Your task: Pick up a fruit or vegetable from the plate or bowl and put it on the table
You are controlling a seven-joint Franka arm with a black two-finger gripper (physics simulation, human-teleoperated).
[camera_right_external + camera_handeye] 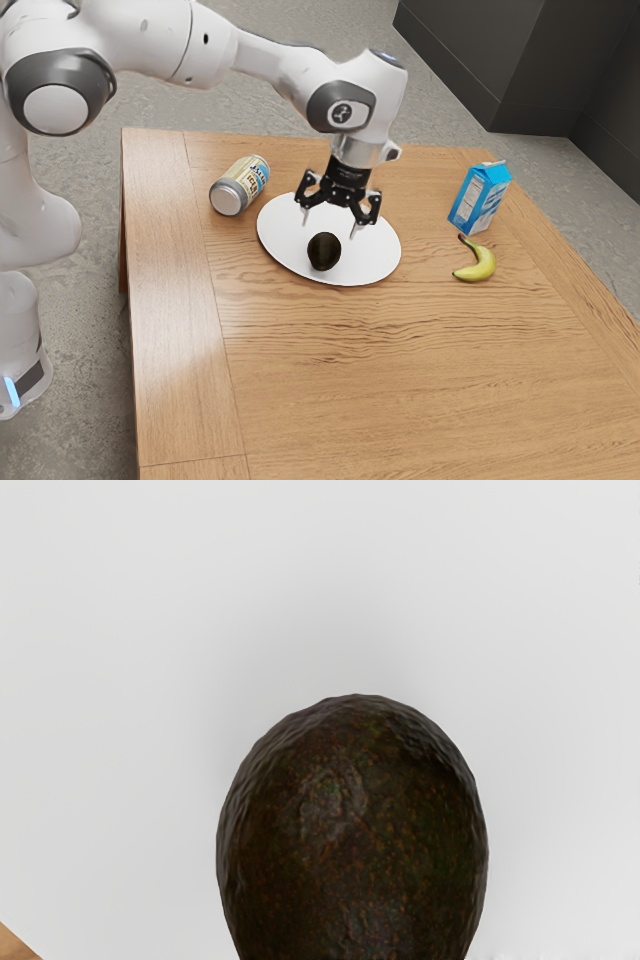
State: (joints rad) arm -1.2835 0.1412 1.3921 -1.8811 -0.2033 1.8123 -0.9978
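My gripper (pixel 329 227) stands open above the white plate (pixel 376 258) in the exterior view, its two fingers spread wide and pointing down. A dark avocado (pixel 324 251) rests on the plate, just below the fingertips and toward the plate's near edge. Nothing is held. In the wrist view the avocado (pixel 354 830) looms large and close under my hand, against the white plate (pixel 120 680).
A can (pixel 240 186) lies on its side by the plate, toward the exterior view's left. Toward the exterior view's right are a blue carton (pixel 480 198) and a banana (pixel 480 264). All stand on the wooden table (pixel 400 380).
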